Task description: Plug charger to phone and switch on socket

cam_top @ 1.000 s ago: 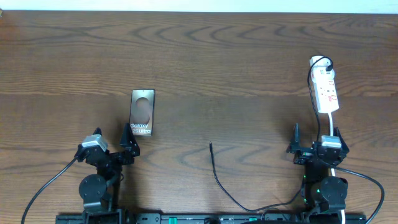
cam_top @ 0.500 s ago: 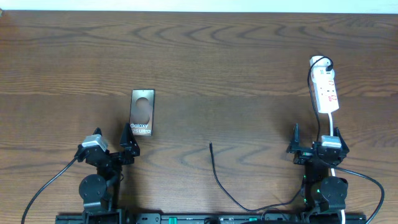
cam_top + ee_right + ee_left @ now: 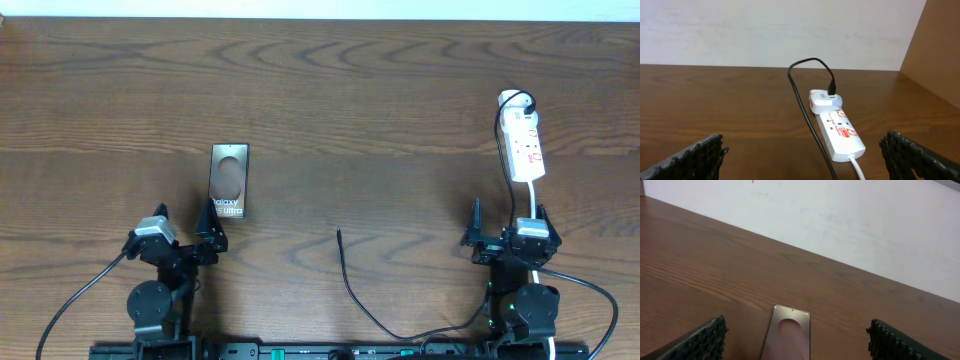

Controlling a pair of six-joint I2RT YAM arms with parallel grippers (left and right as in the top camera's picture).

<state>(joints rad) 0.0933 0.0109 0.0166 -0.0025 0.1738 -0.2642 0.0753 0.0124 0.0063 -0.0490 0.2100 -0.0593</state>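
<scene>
Left end effector (image 3: pixel 185 215): open, holding nothing; its fingers (image 3: pixel 700 340) stand wide apart at the table's near edge.
Right end effector (image 3: pixel 510 218): open and holding nothing, with its fingers (image 3: pixel 695 155) spread wide.
Charger (image 3: pixel 340 245): lies loose on the table (image 3: pixel 380 100) between the two arms. It curves up from the near edge, and the plug tip points away from the robot. The tip is well apart from the phone and touches no end effector.
Phone (image 3: pixel 228 180): flat on the table, face up, just beyond the left end effector. In the left wrist view (image 3: pixel 787 335) it lies between the fingers. From overhead one finger overlaps its near left corner, and I cannot tell whether they touch.
Cord (image 3: pixel 533 195): white, runs from the socket's near end back toward the right arm.
Socket (image 3: pixel 523 145): white strip with red marks, lying lengthwise beyond the right end effector, apart from it and right of centre between the fingers in the right wrist view (image 3: pixel 840 132).
Adapter (image 3: pixel 822 99): white block at the socket's far end. A black cable plugs into it, arches up and runs back alongside the strip.
Switch: too small to tell its position.
</scene>
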